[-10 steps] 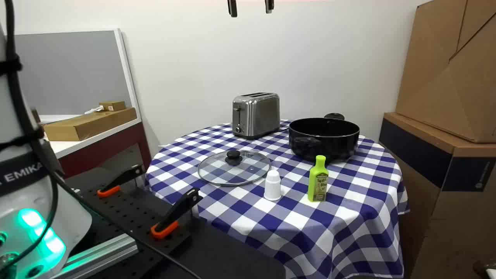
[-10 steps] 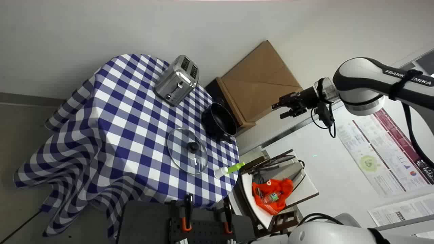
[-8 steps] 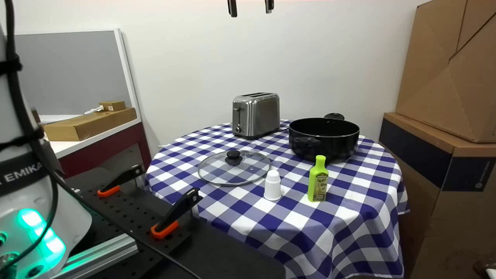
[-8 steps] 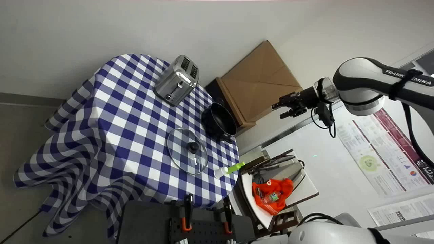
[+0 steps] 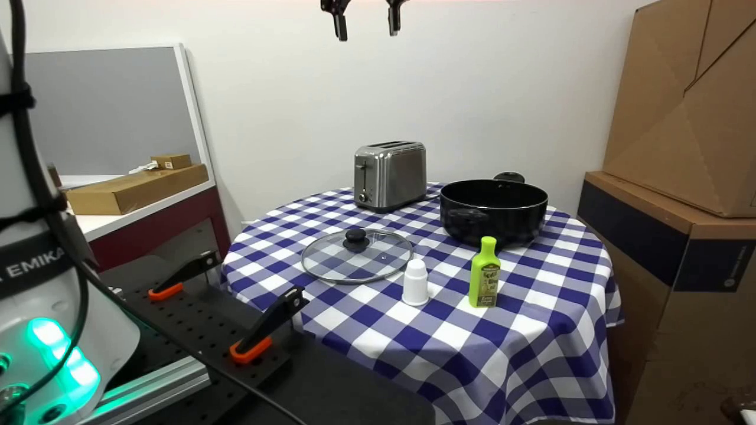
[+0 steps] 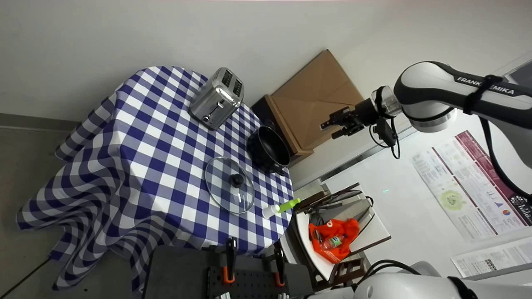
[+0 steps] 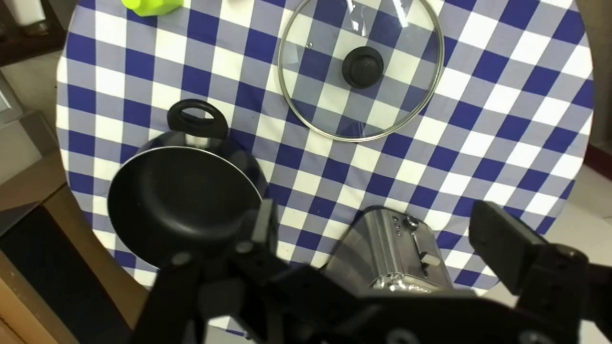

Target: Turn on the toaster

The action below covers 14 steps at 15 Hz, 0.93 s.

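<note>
Lengthwise, in an exterior view, the toaster (image 5: pixel 406 176) recedes rightward from its lever (image 5: pixel 361 167), gripper (image 5: pixel 368 36) spread wide.

The checked-cloth table (image 5: pixel 546 283) holds toaster (image 5: pixel 391 177), pot (image 5: pixel 495 217), lid (image 5: pixel 357 255), green bottle (image 5: pixel 485 275), and apparently a white shaker (image 5: pixel 416 283).

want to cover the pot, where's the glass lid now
In an exterior view, the glass lid lies left of the black pot, in front of the toaster.

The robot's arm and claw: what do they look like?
The arm has rounded white sections, a black panel lettered "EMIKA" and a silver collar near the black, two-fingered claw. A thick black cable runs along the arm, under black straps; green lights glow on its base.
</note>
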Available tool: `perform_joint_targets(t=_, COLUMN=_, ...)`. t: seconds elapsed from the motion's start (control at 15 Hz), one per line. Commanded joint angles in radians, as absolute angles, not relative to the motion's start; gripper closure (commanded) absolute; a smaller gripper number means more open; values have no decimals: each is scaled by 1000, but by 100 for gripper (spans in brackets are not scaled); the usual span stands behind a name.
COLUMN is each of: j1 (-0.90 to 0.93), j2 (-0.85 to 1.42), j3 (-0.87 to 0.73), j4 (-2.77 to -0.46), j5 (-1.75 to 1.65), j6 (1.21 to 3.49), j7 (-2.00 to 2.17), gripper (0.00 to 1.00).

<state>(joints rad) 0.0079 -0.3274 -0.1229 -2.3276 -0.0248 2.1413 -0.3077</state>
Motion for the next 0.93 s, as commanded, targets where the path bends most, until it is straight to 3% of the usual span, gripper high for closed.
perform_joint_targets(t=0.0, j1=47, j2=-186, j3=-73, j4=-2254, j5=-25, j6=2205, j7=-348, gripper=0)
perform_joint_targets(t=0.8, j1=93, j2=312, j3=84, j4=-1925, j5=-169, j6=2386, j7=-343, gripper=0)
perform_joint_targets(t=0.87, j1=101, j2=342, j3=93, j4=-1904, j5=-191, j6=2394, j7=-347, gripper=3)
